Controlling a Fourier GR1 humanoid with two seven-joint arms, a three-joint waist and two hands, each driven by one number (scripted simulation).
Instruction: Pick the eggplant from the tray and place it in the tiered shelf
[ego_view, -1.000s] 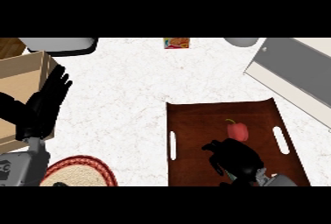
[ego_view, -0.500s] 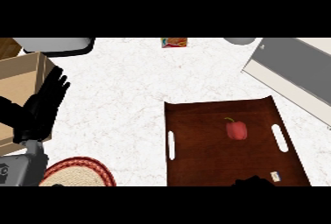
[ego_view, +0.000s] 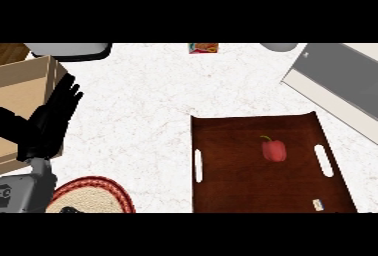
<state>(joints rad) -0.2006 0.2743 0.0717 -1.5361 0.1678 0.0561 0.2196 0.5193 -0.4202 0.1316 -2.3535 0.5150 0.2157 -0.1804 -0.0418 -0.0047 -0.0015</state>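
The left hand, fingers straight and slightly apart, rests well left of the tray, overlapping the cardboard box. 1 red pepper, green-stemmed, lies on the tray, right of its middle. A woven mat sits left of the tray's near corner.

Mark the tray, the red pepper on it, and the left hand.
tray (ego_view: 244, 192): head view, bare inner surface.
red pepper (ego_view: 275, 150): head view, middle of its body.
left hand (ego_view: 46, 127): head view, its palm.
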